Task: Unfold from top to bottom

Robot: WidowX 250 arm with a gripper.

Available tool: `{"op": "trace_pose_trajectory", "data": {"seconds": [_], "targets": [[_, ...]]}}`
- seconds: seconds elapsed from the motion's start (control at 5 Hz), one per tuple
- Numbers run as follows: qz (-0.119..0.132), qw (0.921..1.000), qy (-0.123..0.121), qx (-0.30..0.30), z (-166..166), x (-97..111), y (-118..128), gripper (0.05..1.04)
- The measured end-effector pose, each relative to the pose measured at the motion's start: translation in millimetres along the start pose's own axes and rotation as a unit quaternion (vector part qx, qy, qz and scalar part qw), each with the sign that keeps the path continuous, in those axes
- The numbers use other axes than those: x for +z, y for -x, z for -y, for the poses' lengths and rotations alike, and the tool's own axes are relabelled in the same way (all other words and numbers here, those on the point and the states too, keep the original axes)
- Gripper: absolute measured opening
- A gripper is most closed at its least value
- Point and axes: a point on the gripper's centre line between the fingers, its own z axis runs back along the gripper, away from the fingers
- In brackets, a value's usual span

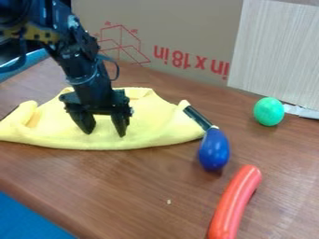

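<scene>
A yellow cloth (152,126) lies on the left half of the wooden table, folded over, with a long straight edge toward the camera and raised, bunched corners at its left and right. The black gripper (106,133) hangs over the middle of the cloth, its two fingertips apart and pointing down at the fabric. Nothing shows between them. Whether the tips touch the cloth I cannot tell. The arm hides part of the cloth's far side.
A blue eggplant-shaped toy (213,149) with a dark stem stands by the cloth's right corner. A red sausage-like toy (235,203) lies nearer the camera, and a green ball (269,111) sits at right. Cardboard (181,28) stands behind the table (143,186).
</scene>
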Motion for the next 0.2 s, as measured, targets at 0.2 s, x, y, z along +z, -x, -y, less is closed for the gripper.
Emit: {"op": "trace_pose_trajectory", "data": {"seconds": [0.2], "targets": [[0.012, 0.9994, -0.013, 0.031, -6.2, -9.2, -23.0, 1.0]]}}
